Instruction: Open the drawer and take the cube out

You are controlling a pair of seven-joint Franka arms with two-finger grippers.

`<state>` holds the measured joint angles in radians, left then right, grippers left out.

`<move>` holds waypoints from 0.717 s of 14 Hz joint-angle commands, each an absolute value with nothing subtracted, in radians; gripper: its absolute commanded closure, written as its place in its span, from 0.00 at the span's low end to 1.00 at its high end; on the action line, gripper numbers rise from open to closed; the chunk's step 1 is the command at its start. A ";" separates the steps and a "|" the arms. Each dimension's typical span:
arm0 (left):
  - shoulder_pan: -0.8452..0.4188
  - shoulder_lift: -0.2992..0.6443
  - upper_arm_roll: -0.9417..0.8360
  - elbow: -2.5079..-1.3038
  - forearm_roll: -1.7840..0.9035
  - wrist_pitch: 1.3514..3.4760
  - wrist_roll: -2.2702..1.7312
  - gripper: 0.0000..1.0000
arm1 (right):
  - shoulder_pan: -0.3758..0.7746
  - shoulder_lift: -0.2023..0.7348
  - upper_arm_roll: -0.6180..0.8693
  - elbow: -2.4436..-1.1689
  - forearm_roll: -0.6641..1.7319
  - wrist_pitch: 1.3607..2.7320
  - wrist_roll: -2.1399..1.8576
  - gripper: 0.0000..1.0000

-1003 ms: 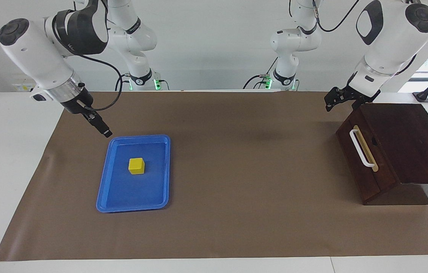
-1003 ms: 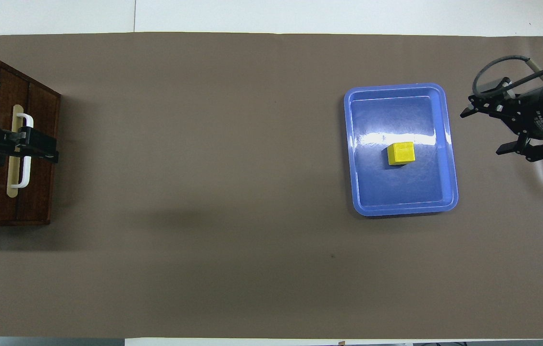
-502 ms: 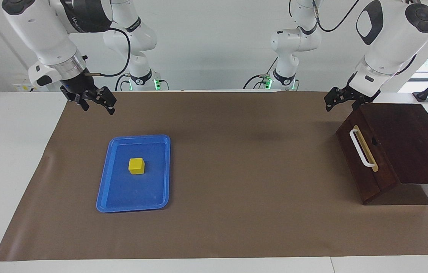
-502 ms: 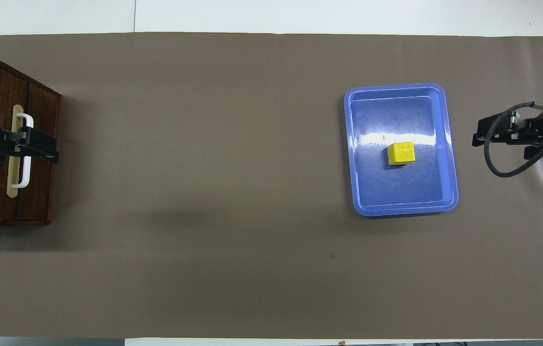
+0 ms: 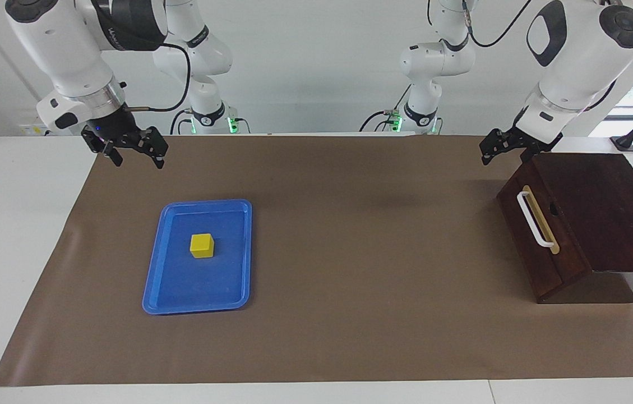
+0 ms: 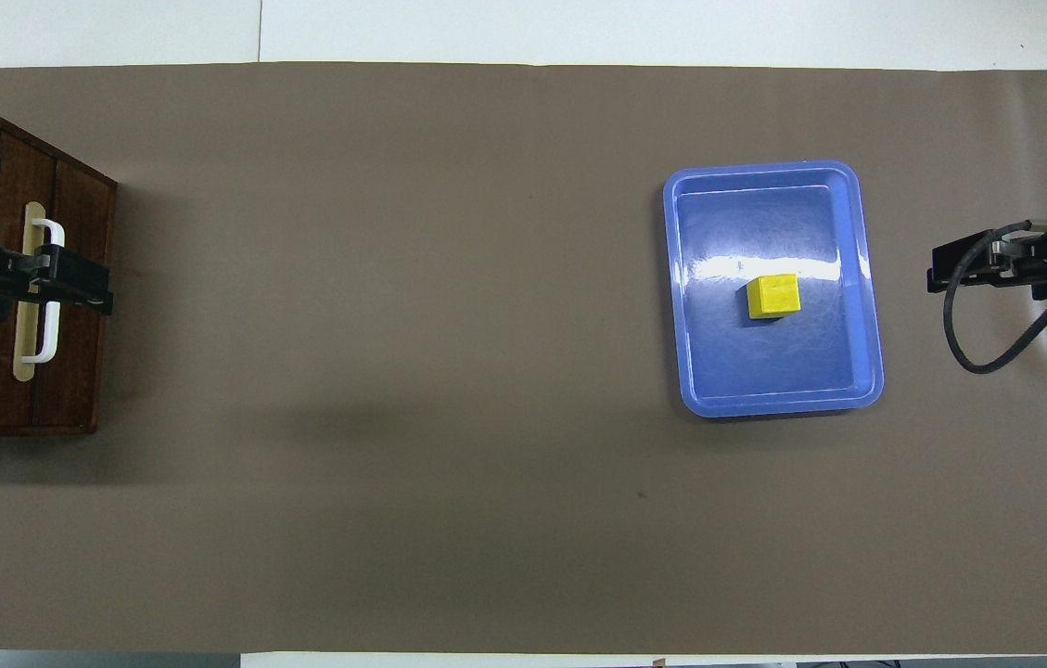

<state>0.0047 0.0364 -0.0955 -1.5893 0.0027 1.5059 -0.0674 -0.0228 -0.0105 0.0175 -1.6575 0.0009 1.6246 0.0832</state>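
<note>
- The small solid yellow cube [image 5: 202, 246] sits flat in the shallow blue plastic tray [image 5: 153, 269], toward the right arm's end of the brown paper-covered table [image 5: 350, 280] — already out of the drawer.
- The dark brown wooden drawer [image 5: 535, 235], with its white bar handle [image 5: 534, 219] on a tan strip, looks pushed shut in its dark wooden box [image 5: 602, 213] at the left arm's end.
- The right gripper [image 5: 132, 152] hangs in the air over the table edge close to the robots, fingers spread and empty, clear of the tray.
- The left gripper [image 5: 494, 148] hovers beside the box's upper corner, fingers apart, holding nothing.
- The cube looks rigid and light, with smooth faces that may slip — a pinch across two opposite flat sides seems best.
- The drawer is stiff wood; the handle bar is the natural place to take hold.
</note>
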 commanded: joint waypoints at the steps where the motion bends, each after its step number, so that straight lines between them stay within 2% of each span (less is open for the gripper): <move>1: 0.003 0.028 -0.091 -1.589 -0.006 1.503 -0.063 0.00 | -0.028 -0.021 0.021 -1.672 -0.023 1.612 0.046 0.00; 10: 0.003 0.026 -0.090 -1.589 -0.006 1.503 -0.063 0.00 | -0.029 -0.021 0.020 -1.671 -0.023 1.574 0.046 0.00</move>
<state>0.0047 0.0364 -0.0955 -1.5893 0.0027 1.5059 -0.0674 -0.0228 -0.0105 0.0172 -1.6586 -0.0043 1.5810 0.0706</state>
